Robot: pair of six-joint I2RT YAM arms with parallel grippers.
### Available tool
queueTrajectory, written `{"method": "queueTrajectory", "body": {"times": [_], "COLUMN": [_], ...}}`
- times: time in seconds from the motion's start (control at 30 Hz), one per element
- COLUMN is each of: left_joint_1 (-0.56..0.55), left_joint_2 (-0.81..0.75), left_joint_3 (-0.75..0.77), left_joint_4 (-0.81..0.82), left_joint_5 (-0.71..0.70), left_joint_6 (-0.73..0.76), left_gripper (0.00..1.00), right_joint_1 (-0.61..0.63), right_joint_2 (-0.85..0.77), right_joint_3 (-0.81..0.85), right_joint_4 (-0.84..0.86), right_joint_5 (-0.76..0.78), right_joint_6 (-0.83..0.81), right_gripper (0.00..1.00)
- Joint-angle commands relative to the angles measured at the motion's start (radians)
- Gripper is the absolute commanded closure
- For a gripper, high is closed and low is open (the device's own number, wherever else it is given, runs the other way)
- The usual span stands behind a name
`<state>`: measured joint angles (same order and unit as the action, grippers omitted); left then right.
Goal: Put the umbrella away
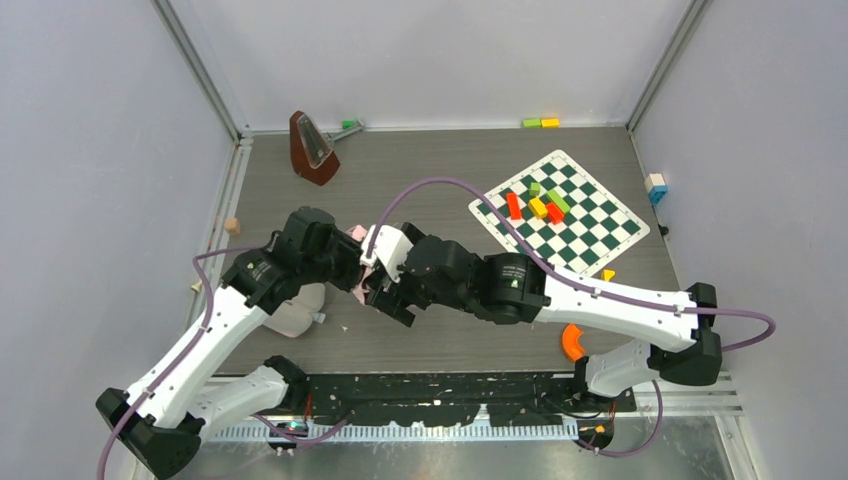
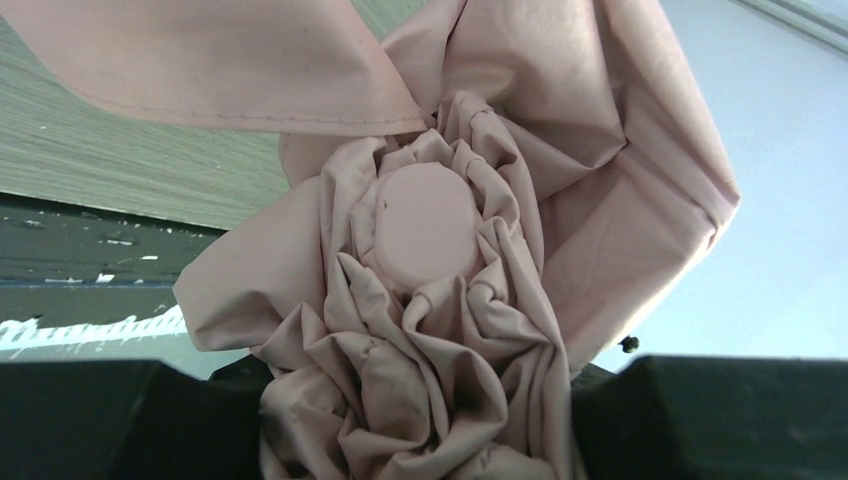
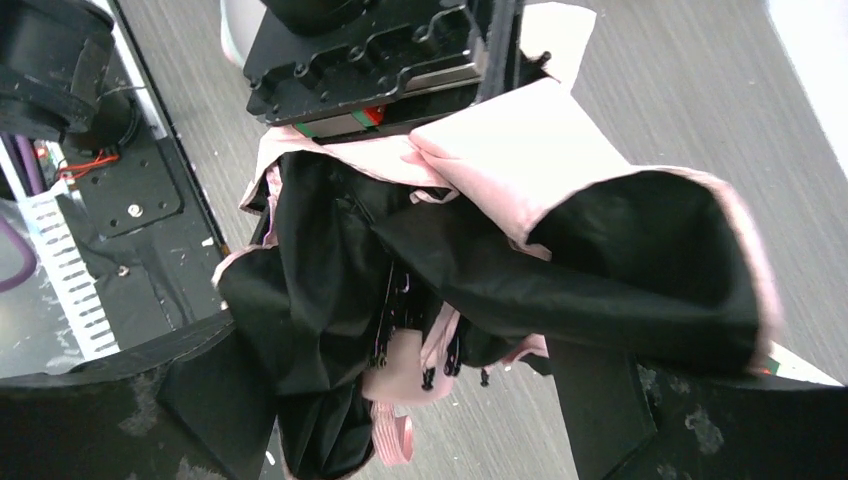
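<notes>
The umbrella (image 1: pixel 356 272) hangs folded between the two arms above the table's near middle. In the left wrist view its pale pink canopy (image 2: pixel 440 330) bunches round a round pink cap (image 2: pixel 420 225). My left gripper (image 2: pixel 420 435) is shut on that bunched fabric. In the right wrist view the black side of the umbrella (image 3: pixel 330 270) faces me, with the pink handle (image 3: pixel 405 375) and strap (image 3: pixel 392 440) hanging down. My right gripper (image 3: pixel 400 425) is open, with a finger on each side of the handle end. The right finger (image 3: pixel 600 410) stands clear of the handle. The left gripper (image 3: pixel 370 60) holds the far end.
A pale bundle (image 1: pixel 297 310) lies on the table under the left arm. A brown metronome (image 1: pixel 312 148) stands at the back left. A chequered mat (image 1: pixel 590 235) with coloured blocks lies back right. An orange curved piece (image 1: pixel 572 342) sits near the right arm's base.
</notes>
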<state>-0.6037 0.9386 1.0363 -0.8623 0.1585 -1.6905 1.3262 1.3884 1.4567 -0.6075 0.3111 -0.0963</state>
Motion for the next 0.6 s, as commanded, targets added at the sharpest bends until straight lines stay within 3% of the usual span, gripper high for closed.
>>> {"method": "queueTrajectory", "body": {"times": [0.0, 0.2, 0.57], "left_joint_1": [-0.013, -0.012, -0.048], "left_joint_2": [-0.013, -0.006, 0.007], "left_joint_3": [0.079, 0.075, 0.082], "left_joint_4": [0.044, 0.055, 0.045], "left_joint_5": [0.048, 0.055, 0.044], "left_joint_6": [-0.021, -0.015, -0.021], "left_gripper": [1.0, 1.0, 1.0], "right_joint_1": [-0.007, -0.04, -0.043], "right_joint_2": [0.028, -0.038, 0.032], "right_joint_3": [-0.001, -0.074, -0.004], "right_joint_4": [-0.005, 0.065, -0.049], "right_joint_5": [-0.114, -0.239, 0.029], "right_joint_6": [-0.002, 0.067, 0.043], "right_gripper": [0.05, 0.05, 0.03]}}
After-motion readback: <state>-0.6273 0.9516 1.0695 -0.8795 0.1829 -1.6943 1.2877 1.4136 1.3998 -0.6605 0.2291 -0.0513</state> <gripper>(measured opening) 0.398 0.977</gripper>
